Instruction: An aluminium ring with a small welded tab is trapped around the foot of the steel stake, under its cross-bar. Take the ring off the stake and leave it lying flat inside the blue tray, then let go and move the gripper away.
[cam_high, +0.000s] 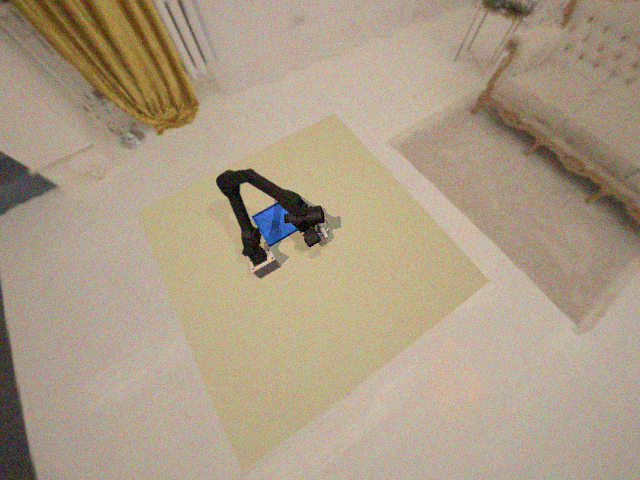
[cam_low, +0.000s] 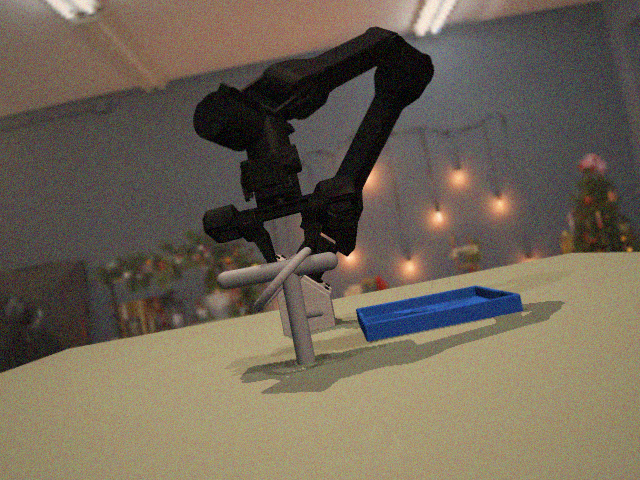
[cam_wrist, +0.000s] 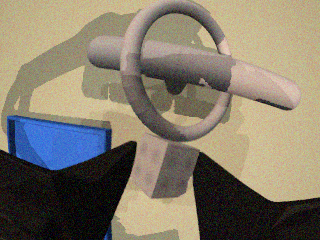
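Blue tray (cam_high: 269, 239) (cam_low: 423, 326) (cam_wrist: 60, 124): shallow, rectangular, walled; no ring in it, shadow across its floor. Stands on a pale yellow-green surface (cam_high: 330, 310) (cam_low: 361, 413) (cam_wrist: 280, 160), near the steel stake (cam_low: 299, 325) (cam_wrist: 175, 86). Pincer (cam_low: 293, 253) (cam_wrist: 166, 152) pinches the ring's tab (cam_wrist: 166, 165); the ring (cam_low: 273, 291) (cam_wrist: 134, 95) hangs tilted around the cross-bar (cam_low: 248, 275) (cam_wrist: 265, 86), well above the foot. Room: mustard curtain (cam_high: 124, 62), wooden-legged sofa (cam_high: 568, 113), glowing bulbs (cam_low: 438, 217).

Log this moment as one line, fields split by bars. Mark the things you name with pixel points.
gripper (cam_low: 295, 254) (cam_wrist: 166, 152): shut on ring's tab (cam_wrist: 167, 165) | ring (cam_low: 279, 283) (cam_wrist: 131, 65): tilted, around cross-bar (cam_low: 248, 275) (cam_wrist: 265, 82) | tray (cam_high: 269, 227) (cam_low: 439, 316) (cam_wrist: 65, 142): ring not inside
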